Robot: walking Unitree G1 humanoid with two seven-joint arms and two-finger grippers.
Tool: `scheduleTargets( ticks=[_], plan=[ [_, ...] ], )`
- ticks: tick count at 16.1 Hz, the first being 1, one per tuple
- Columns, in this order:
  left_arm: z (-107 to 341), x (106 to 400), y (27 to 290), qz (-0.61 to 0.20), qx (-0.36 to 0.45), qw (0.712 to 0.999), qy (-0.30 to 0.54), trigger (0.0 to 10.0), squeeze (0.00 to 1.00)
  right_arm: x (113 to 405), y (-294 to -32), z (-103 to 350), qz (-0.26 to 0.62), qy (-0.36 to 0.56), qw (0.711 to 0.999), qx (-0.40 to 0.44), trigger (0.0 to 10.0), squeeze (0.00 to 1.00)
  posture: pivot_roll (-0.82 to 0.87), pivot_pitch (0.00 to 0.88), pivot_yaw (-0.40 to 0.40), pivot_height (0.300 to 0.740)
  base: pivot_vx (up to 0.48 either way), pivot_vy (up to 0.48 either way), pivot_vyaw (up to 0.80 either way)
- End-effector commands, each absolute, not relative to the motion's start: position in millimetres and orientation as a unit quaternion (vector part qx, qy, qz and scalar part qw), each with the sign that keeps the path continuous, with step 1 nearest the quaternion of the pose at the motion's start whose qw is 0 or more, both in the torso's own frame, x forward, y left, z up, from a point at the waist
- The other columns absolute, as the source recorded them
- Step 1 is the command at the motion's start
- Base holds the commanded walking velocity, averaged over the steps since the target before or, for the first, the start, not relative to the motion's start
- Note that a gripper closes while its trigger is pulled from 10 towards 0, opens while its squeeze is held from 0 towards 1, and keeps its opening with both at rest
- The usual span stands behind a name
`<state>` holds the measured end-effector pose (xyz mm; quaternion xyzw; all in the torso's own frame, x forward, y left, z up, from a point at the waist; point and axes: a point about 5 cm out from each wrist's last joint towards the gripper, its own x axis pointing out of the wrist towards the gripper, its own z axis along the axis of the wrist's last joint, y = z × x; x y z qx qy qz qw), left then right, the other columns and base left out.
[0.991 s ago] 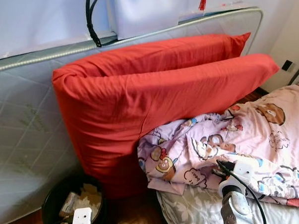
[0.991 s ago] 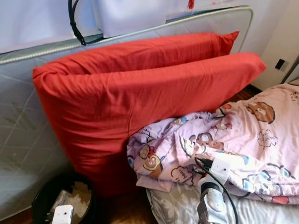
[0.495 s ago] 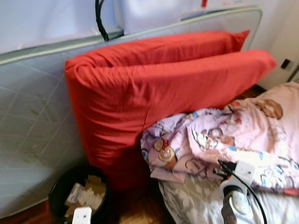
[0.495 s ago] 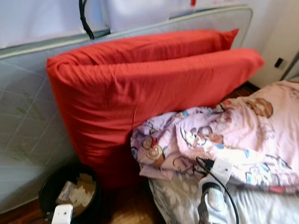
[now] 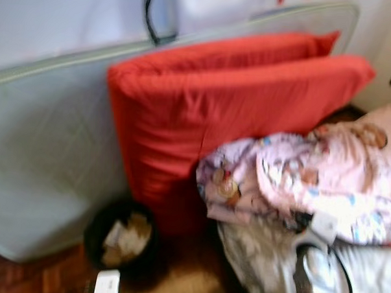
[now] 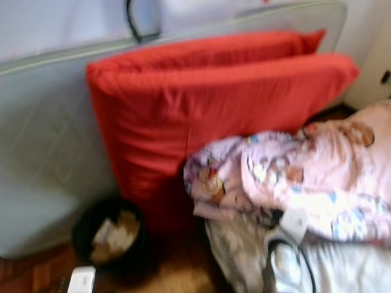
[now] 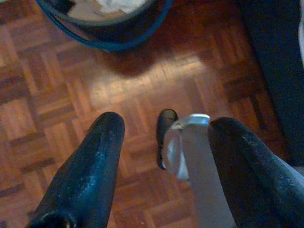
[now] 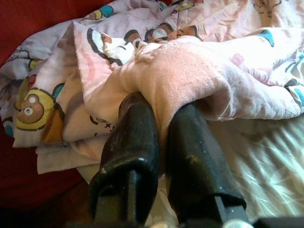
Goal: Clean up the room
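- Our right gripper [image 8: 161,102] has its 2 black fingers [image 8: 135,137] pinched on a fold of the pink cartoon-print blanket [image 8: 190,61], which lies bunched on the bed [image 5: 365,271] against a folded red mattress [image 5: 210,115].
- Our left gripper [image 7: 164,142] hangs over the parquet floor [image 7: 57,104], fingers spread apart and empty, near a dark bin [image 5: 121,237] of paper scraps.
- The red mattress leans on a grey mattress [image 5: 45,159] standing at the wall.

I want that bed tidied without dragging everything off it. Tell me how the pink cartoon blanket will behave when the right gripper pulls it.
The pink cartoon blanket looks soft and floppy: it lies crumpled in folds, so it will probably drape and trail. The right gripper pinches just one fold, so the rest will likely slide after it across the bedsheet. It seems light for its bulk.
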<state>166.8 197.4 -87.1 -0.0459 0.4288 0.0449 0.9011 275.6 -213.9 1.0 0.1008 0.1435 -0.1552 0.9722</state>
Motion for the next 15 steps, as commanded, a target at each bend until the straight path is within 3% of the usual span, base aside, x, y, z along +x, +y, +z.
scheduleTargets(
  ticks=[1,15],
  plan=[
    [-88,164,201,0.048,-0.041,0.898,0.435,10.0,0.00,277,-211,2,-0.152,0.140,0.973,0.102,10.0,0.00,0.00,0.000,0.036,0.740,-0.277,0.000,0.00],
    [-89,162,201,0.042,-0.040,0.898,0.437,10.0,0.00,277,-200,2,-0.126,0.132,0.979,0.091,10.0,0.00,0.00,0.002,0.035,0.740,-0.275,0.000,0.00]
  ],
)
